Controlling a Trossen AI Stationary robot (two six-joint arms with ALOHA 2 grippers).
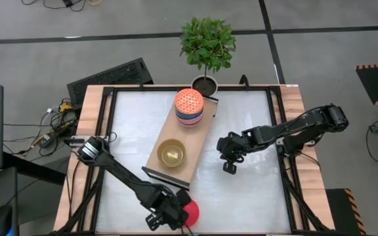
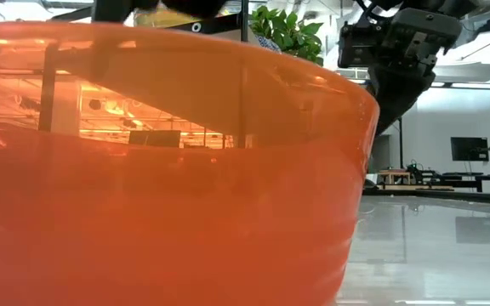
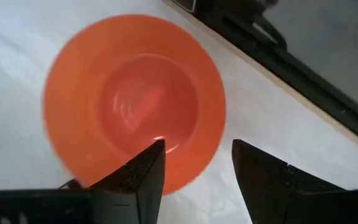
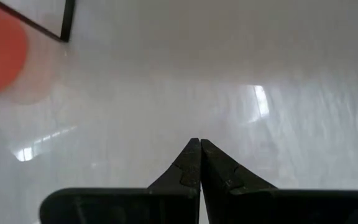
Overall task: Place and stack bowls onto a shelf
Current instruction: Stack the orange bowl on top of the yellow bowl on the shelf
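Two arms are over our white table (image 1: 241, 196). On the left side, our left gripper (image 3: 194, 165) is down at the near edge of the table, right over a red bowl (image 3: 135, 99). Its two dark fingers (image 3: 143, 171) are spread apart and one of them sits over the bowl's rim, but we see no grip on the bowl. The red bowl stands right side up on the table, just beside the near end of the shelf (image 1: 156, 160). In the low view it fills almost all we can see. In the middle, the long wood shelf lies slanted on the table. A golden bowl (image 1: 172, 152) sits on its near end. A small stack of bowls (image 1: 189, 105) sits on its far end, with a red-and-white one on top. A green plant (image 1: 207, 44) stands just past the shelf. On the right, our right gripper (image 4: 199, 155) hangs over bare table, well apart from the shelf, with its fingers pressed together and nothing between them.
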